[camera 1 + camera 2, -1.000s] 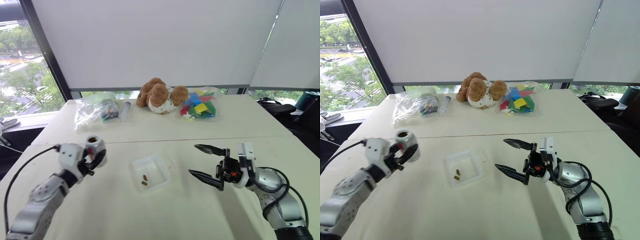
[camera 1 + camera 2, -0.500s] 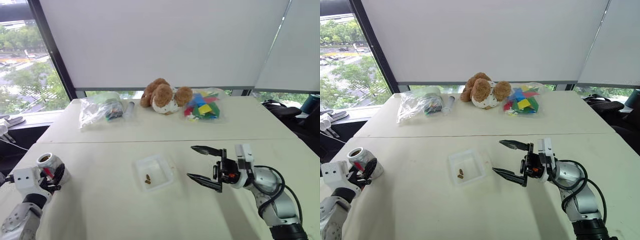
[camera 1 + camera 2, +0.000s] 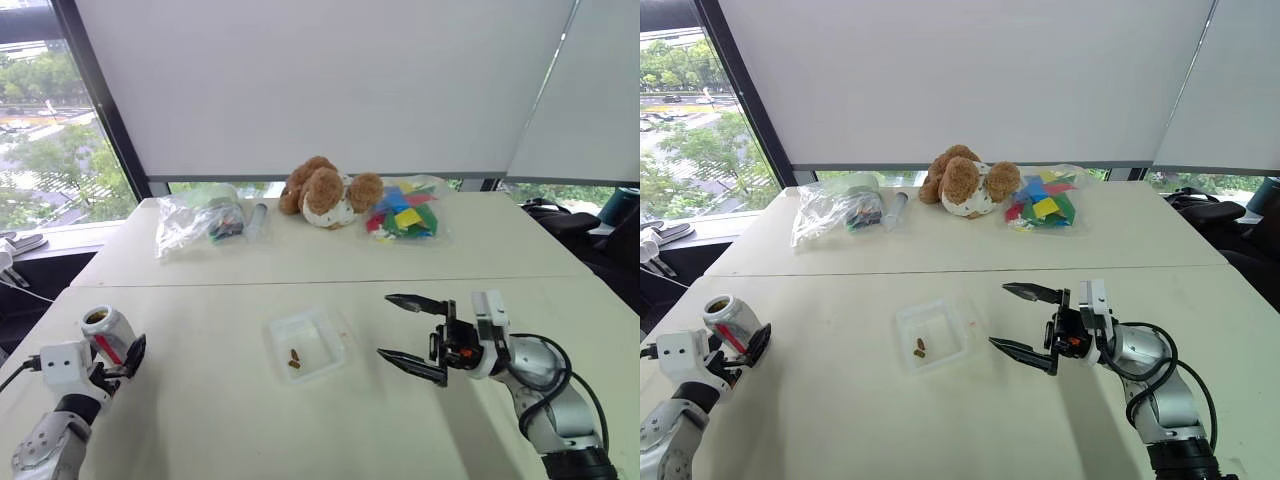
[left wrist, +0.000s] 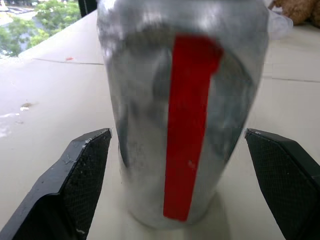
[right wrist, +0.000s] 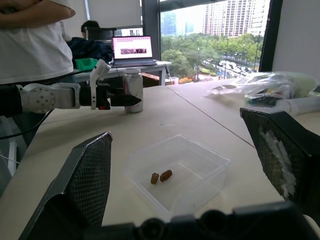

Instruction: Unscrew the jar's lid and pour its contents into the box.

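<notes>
The silver jar [image 3: 104, 328] with a red stripe [image 4: 187, 125] stands upright on the table near its left edge, its top open. My left gripper [image 3: 115, 348] is open around the jar, and a gap shows between each finger [image 4: 80, 175] and the jar's side. The clear box [image 3: 307, 343] lies mid-table with two brown pellets [image 5: 161, 176] of the contents in it. Right of the box, my right gripper [image 3: 385, 325] hovers open and empty, pointing toward the box. The lid is out of view.
Along the table's far side lie a clear bag of items [image 3: 198, 218], a slim grey tube [image 3: 255, 218], a brown teddy bear [image 3: 325, 190] and a bag of coloured blocks [image 3: 405, 212]. A person in a white shirt [image 5: 35, 40] stands beyond the table's left end.
My left arm carried the jar left and down and set it on the table near the left edge. Its fingers then opened off the jar. The right gripper stayed put.
</notes>
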Robot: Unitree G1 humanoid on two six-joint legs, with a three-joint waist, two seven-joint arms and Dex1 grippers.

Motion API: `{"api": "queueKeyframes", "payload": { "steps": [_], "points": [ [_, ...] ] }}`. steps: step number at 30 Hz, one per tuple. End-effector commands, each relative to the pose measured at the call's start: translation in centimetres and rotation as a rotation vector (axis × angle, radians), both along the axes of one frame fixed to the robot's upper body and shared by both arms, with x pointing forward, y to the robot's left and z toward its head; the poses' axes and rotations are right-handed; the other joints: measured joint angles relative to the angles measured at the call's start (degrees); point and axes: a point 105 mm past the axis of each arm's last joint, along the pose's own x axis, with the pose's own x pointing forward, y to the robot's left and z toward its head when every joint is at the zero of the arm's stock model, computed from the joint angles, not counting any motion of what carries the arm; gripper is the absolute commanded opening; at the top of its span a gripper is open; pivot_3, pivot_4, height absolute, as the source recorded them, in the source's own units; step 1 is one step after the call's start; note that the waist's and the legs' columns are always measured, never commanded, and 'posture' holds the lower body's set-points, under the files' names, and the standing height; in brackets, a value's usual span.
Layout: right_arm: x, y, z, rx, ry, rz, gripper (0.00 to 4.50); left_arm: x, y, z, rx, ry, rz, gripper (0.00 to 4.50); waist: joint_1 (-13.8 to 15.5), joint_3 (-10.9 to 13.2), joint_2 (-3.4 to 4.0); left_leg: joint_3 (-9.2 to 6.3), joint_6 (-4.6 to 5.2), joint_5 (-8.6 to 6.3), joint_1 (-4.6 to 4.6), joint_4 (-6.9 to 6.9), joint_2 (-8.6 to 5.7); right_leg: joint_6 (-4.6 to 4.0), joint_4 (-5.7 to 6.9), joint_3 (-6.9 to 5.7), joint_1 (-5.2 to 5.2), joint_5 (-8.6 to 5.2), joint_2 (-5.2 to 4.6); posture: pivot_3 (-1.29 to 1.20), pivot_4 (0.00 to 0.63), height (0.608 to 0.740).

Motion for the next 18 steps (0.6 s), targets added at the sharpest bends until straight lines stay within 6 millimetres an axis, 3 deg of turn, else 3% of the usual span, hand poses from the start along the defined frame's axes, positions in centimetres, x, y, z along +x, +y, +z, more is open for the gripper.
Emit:
{"api": "queueKeyframes", "payload": {
  "steps": [1, 8, 11, 18],
  "points": [
    [-0.7, -1.2, 0.9, -0.009, -0.031, -0.041, 4.5, -1.1, 1.1, 1.4, 0.073, -0.013, -0.002, 4.44, 0.03, 0.0, 0.0, 0.0, 0.0, 0.0, 0.0, -0.01, 0.0, 0.0, 0.0, 0.0, -0.01, 0.0, 0.0, 0.0, 0.15, 0.74],
    [-2.2, -5.5, 0.3, -0.122, -0.001, -0.16, 4.5, -4.4, 1.5, 2.1, 0.29, 0.102, -0.203, 4.44, 0.07, 0.01, 0.0, 0.01, -0.01, -0.01, -0.03, -0.03, 0.05, -0.24, -0.1, 0.0, 0.0, -0.14, -0.01, 0.0, 0.15, 0.74],
    [-3.5, -9.3, 0.4, -0.259, 0.042, -0.212, 4.5, -7.4, -0.8, 3.5, 0.521, 0.206, -0.504, 4.44, 0.04, 0.01, 0.0, 0.04, -0.01, -0.03, -0.11, -0.07, 0.09, -0.41, -0.28, -0.01, 0.0, -0.25, -0.02, 0.0, 0.15, 0.74],
    [-4.5, -11.9, 0.3, -0.374, 0.05, -0.222, 4.5, -10.1, -2.3, 4.8, 0.595, 0.268, -0.663, 4.44, 0.02, -0.04, 0.1, 0.2, -0.1, -0.22, -0.11, -0.17, 0.48, -0.42, -0.84, 0.0, 0.2, -0.27, 0.0, 0.0, 0.15, 0.74]
  ]
}}
